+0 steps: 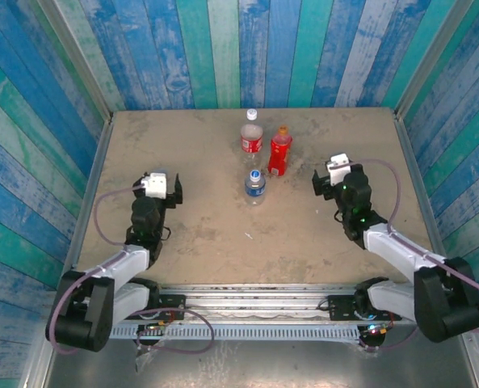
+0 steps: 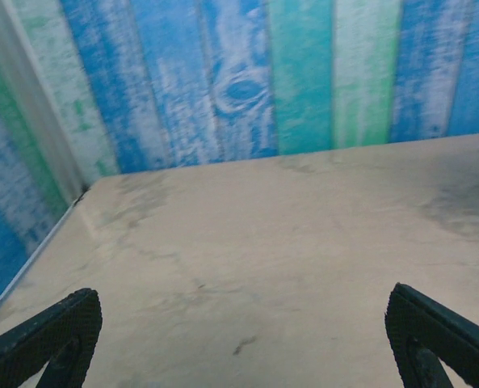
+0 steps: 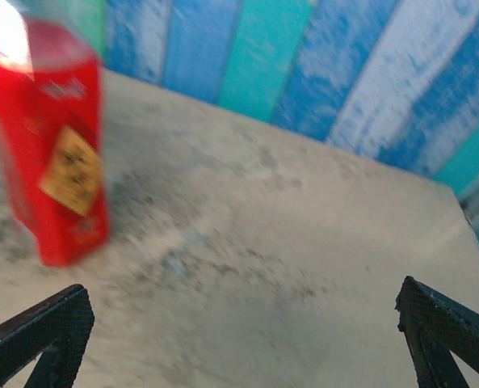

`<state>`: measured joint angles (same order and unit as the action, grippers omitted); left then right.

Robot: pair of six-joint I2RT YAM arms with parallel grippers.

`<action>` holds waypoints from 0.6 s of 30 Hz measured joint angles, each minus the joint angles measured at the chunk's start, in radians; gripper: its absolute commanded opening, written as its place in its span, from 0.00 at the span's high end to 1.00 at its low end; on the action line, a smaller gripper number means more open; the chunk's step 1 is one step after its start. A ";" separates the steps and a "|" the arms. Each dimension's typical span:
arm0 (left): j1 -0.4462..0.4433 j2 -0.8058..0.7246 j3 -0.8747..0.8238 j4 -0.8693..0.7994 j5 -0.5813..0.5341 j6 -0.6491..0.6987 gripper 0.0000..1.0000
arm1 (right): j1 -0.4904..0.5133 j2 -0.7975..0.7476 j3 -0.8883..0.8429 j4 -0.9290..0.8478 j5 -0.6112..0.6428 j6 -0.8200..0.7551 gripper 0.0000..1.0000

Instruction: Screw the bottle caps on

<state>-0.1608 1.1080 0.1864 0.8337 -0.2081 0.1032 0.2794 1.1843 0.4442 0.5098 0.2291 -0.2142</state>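
Observation:
Three bottles stand upright at the table's back centre. On the neck of the clear bottle with a red label sits a white cap. The all-red bottle wears an orange cap, and its body shows blurred at the left of the right wrist view. In front, the shorter clear bottle with a blue label carries a blue cap. My left gripper is open and empty, well left of the bottles. Also open and empty, my right gripper hangs just right of the red bottle.
A small white scrap lies on the table in front of the bottles. Blue and green plank walls close in the back and both sides. Bare tabletop stretches ahead of the left gripper to the back wall.

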 measured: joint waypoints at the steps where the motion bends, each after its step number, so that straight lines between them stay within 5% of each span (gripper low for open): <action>1: 0.018 0.029 -0.007 0.029 0.000 -0.007 0.06 | -0.021 0.023 -0.008 0.017 0.001 0.004 0.00; 11: 0.135 0.338 -0.013 0.285 0.042 -0.112 0.06 | -0.172 0.238 -0.050 0.216 -0.095 0.086 0.00; 18: 0.144 0.373 0.075 0.255 0.075 -0.130 0.06 | -0.204 0.334 -0.050 0.278 -0.162 0.118 0.00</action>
<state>-0.0166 1.4815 0.2611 1.0885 -0.1333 -0.0265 0.0750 1.5185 0.3946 0.7879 0.0673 -0.0963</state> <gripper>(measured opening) 0.938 0.997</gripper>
